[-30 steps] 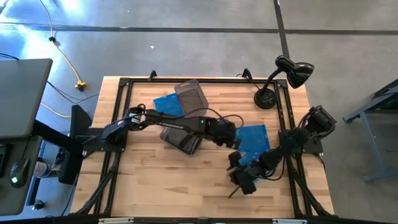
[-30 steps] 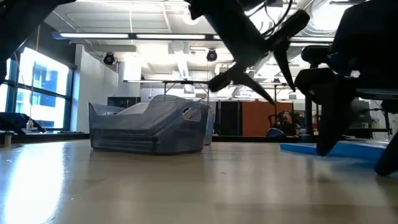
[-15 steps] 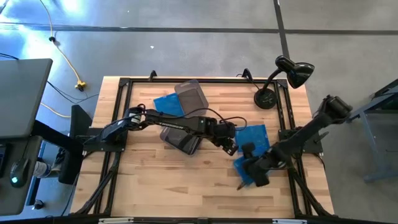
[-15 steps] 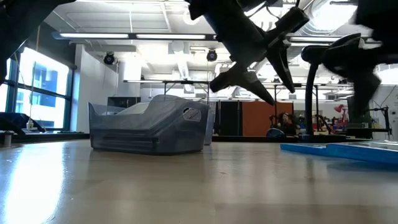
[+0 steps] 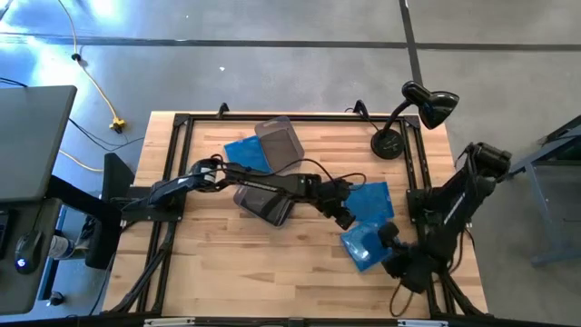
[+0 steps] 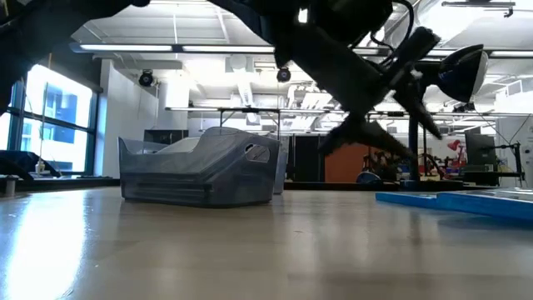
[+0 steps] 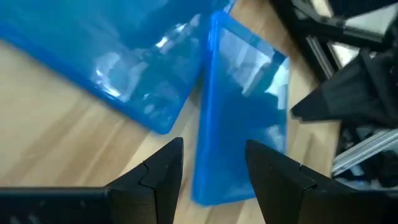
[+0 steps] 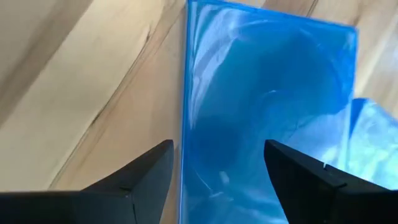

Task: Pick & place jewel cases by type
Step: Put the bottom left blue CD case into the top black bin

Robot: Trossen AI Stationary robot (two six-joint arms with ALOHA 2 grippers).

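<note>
My left gripper [image 5: 346, 216] hangs over the right part of the table [image 5: 227, 263], fingers [image 7: 158, 171] parted and holding nothing. Two blue cases lie under it: the upper blue case [image 5: 369, 200] near the lamp [image 5: 410, 116], and the lower blue case [image 5: 363, 243] just beside it, overlapping its near corner. A third blue case [image 5: 243, 151] lies well apart by the grey tubs [image 5: 275, 145].

My right gripper [image 5: 392, 258] sits at the lower case's outer edge, also partly open and empty; its wrist view shows that case [image 8: 267, 112] between the fingers [image 8: 149, 171].

I judge the step in hand is taking one of these two cases. To do it well, I would let only one arm commit, line the fingers across one free edge, away from the overlap, and come down level so the thin plastic does not skate on the wood. Lifting the lower case first should keep the other from being dragged.
</note>
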